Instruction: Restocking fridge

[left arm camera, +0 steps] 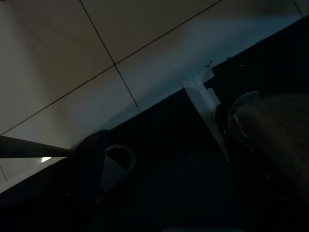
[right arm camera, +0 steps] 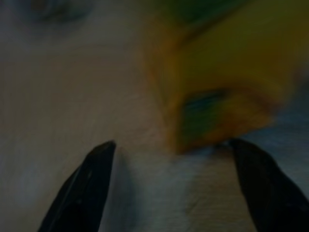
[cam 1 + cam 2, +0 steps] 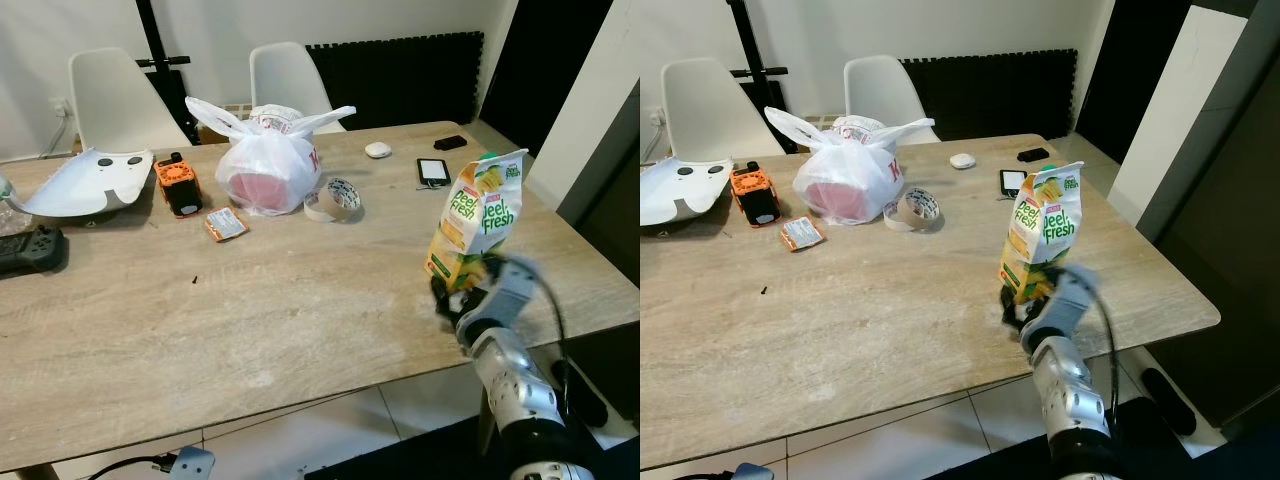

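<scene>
The Peel Fresh juice carton (image 3: 478, 220) stands near the right end of the wooden table (image 3: 250, 320), close to the near edge and tilted a little, its foot just ahead of the right gripper (image 2: 169, 169). In the right wrist view the two black fingers (image 2: 89, 183) are spread wide, one to each side of the carton's lower corner, with tabletop showing between them and the carton; the gripper is released and not yet clasping. It looks set low so the fingers can close on the carton's base.

The left arm hangs idle below the table, over floor tiles (image 1: 72, 58); whether its gripper is parted or closed I cannot tell.

The carton sits close to the near and right edges, so a nudge could tip it or push it off. To its left lies a broad bare stretch of table. Farther off are a roll of tape (image 3: 333, 199), a knotted white plastic bag (image 3: 268, 165), a phone (image 3: 434, 171) and a small orange device (image 3: 178, 184), all well apart from the carton.
</scene>
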`<state>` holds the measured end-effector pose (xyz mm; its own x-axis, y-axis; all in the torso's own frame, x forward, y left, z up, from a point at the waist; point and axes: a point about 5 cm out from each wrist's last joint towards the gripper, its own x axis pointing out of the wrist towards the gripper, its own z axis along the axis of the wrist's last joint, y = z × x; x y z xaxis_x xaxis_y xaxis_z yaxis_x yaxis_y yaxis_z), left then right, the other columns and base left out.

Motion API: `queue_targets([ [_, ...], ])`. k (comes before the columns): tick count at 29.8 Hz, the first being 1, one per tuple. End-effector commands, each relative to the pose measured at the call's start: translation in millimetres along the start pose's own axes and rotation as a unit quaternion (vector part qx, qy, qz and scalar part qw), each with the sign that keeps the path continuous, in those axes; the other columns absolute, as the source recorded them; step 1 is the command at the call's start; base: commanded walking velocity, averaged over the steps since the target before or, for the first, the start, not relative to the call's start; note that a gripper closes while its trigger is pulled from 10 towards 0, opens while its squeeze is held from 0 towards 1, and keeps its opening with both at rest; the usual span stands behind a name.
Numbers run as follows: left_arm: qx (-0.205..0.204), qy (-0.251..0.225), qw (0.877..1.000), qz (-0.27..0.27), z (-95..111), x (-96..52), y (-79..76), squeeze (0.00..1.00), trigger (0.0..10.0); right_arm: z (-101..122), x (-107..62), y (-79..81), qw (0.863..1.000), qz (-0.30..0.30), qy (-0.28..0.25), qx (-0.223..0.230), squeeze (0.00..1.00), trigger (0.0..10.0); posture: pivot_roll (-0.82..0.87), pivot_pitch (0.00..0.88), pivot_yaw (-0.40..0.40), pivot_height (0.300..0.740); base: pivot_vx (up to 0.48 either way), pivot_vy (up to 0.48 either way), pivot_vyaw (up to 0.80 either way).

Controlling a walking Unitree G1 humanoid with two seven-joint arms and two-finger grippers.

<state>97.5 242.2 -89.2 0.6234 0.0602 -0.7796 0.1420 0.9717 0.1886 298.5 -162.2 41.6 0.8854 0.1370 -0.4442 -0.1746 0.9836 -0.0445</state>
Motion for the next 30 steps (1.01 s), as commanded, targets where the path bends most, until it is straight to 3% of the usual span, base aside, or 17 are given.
queue_targets([
  [1, 0.014, 0.007, 1.0, 0.0, -2, -1.1, 6.4, 0.0, 10.0, -22, -2.7, 5.7, 0.994, 0.024, 0.049, -0.098, 0.0, 10.0, 0.07, 0.0, 0.018, 0.74, 0.0, 0.0, 0.0],
  [4, 0.014, 0.007, 1.0, -0.001, -2, -1.2, 6.4, 0.0, 10.0, -28, -5.5, -2.3, 0.985, 0.033, 0.071, -0.157, 0.0, 10.0, 0.06, 0.0, 0.019, 0.74, 0.0, 0.0, 0.0],
  [6, 0.015, 0.007, 1.0, -0.001, -2, -1.2, 6.4, 0.0, 10.0, -29, -6.5, -4.7, 0.982, 0.034, 0.077, -0.168, 0.0, 10.0, 0.06, 0.0, 0.019, 0.74, 0.0, 0.0, 0.0],
  [7, 0.015, 0.007, 1.0, -0.002, -2, -1.3, 6.3, 0.0, 10.0, -29, -7.9, -14.8, 0.975, 0.031, 0.087, -0.2, 0.0, 10.0, 0.06, 0.0, 0.019, 0.74, 0.0, 0.0, 0.0],
  [11, 0.015, 0.006, 1.0, -0.003, -2, -1.4, 6.4, 0.0, 10.0, -23, -8.8, -23.3, 0.971, 0.031, 0.082, -0.222, 0.0, 10.0, 0.06, 0.0, 0.02, 0.74, 0.0, 0.0, 0.0],
  [13, 0.016, 0.006, 1.0, -0.003, -2, -1.6, 6.8, 0.0, 10.0, -13, -10.1, -23.0, 0.97, 0.058, 0.067, -0.227, 0.0, 10.0, 0.06, 0.0, 0.024, 0.74, 0.0, 0.0, 0.0],
  [15, 0.018, 0.007, 1.0, -0.004, -2, -1.6, 7.3, 0.0, 10.0, 4, -14.3, -12.6, 0.965, 0.124, 0.032, -0.23, 0.0, 10.0, 0.06, 0.0, 0.026, 0.74, 0.0, 0.0, 0.0],
  [16, 0.019, 0.007, 1.0, -0.004, -2, -1.6, 7.4, 0.0, 10.0, 21, -23.9, 3.5, 0.949, 0.206, -0.009, -0.239, 0.0, 10.0, 0.06, 0.0, 0.026, 0.74, 0.0, 0.0, 0.0],
  [21, 0.02, 0.007, 1.0, -0.005, -2, -1.5, 8.1, 0.0, 10.0, 55, -47.4, 31.3, 0.909, 0.325, -0.077, -0.248, 0.0, 10.0, 0.06, 0.0, 0.028, 0.74, 0.0, 0.0, 0.0],
  [22, 0.02, 0.007, 1.0, -0.005, -2, -1.5, 8.1, 0.0, 10.0, 55, -47.4, 31.3, 0.909, 0.325, -0.077, -0.248, 0.0, 10.0, 0.06, 0.0, 0.028, 0.74, 0.0, 0.0, 0.0],
  [25, 0.02, 0.007, 1.0, -0.005, -2, -1.5, 8.3, 0.0, 10.0, 80, -58.9, 43.4, 0.891, 0.359, -0.129, -0.247, 0.0, 10.0, 0.06, 0.0, 0.028, 0.74, 0.0, 0.0, 0.0],
  [26, 0.02, 0.007, 1.0, -0.005, -1, -1.6, 8.7, 0.0, 10.0, 102, -60.3, 46.4, 0.892, 0.343, -0.177, -0.235, 0.0, 10.0, 0.06, 0.0, 0.028, 0.74, 0.0, 0.0, 0.0],
  [27, 0.02, 0.007, 1.0, -0.005, -1, -1.6, 8.7, 0.0, 10.0, 102, -60.3, 46.4, 0.892, 0.343, -0.177, -0.235, 0.0, 10.0, 0.06, 0.0, 0.028, 0.74, 0.0, 0.0, 0.0],
  [30, 0.021, 0.008, 1.0, -0.007, -1, -1.7, 9.3, 0.0, 10.0, 145, -55.8, 39.6, 0.904, 0.257, -0.268, -0.209, 0.0, 10.0, 0.06, 0.0, 0.035, 0.74, 0.0, 0.0, 0.0],
])
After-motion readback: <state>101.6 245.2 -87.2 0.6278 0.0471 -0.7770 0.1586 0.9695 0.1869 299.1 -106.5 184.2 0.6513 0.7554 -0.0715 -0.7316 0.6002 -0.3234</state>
